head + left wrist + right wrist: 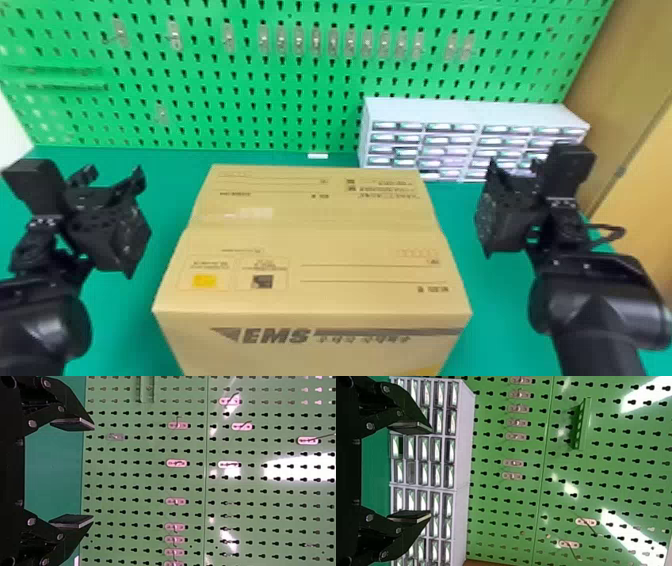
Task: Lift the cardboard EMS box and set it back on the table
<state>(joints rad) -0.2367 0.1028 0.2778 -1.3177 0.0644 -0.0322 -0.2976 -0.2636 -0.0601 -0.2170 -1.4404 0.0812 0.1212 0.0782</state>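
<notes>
From the head camera you look forward and down across the box (325, 240) to the pegboard (280, 111) behind. Your left and right wrist cameras face the pegboard from nearer, so all three views share it; your head and right wrist views share the drawer cabinet (470, 111) too

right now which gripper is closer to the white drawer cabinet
Right. The right gripper is in front of the drawer cabinet; the left gripper is well off to the cabinet's left, beyond the cardboard box.
</notes>
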